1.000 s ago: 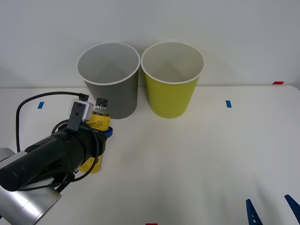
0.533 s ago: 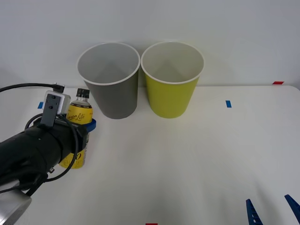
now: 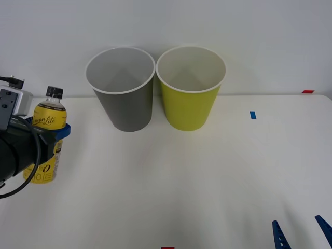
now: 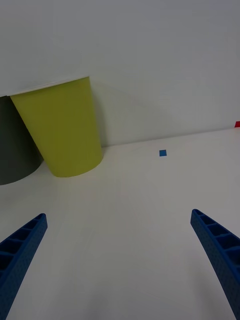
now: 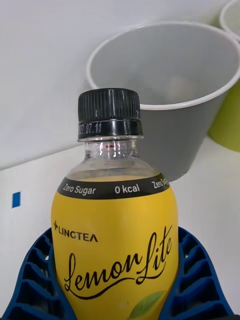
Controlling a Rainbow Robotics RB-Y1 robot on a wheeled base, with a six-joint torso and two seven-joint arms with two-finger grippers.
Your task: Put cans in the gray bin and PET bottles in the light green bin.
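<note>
Gripping PET bottle (image 3: 46, 137) upright in left gripper (image 3: 52, 140) fingers, far left of worktop (image 3: 207, 176) | gray bin (image 3: 124, 98), light green bin (image 3: 191, 96) side by side behind | right gripper (image 3: 302, 234) spread, idle near-right

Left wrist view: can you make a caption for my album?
Left tool grips the yellow-labelled bottle, with the gray bin behind.
</note>
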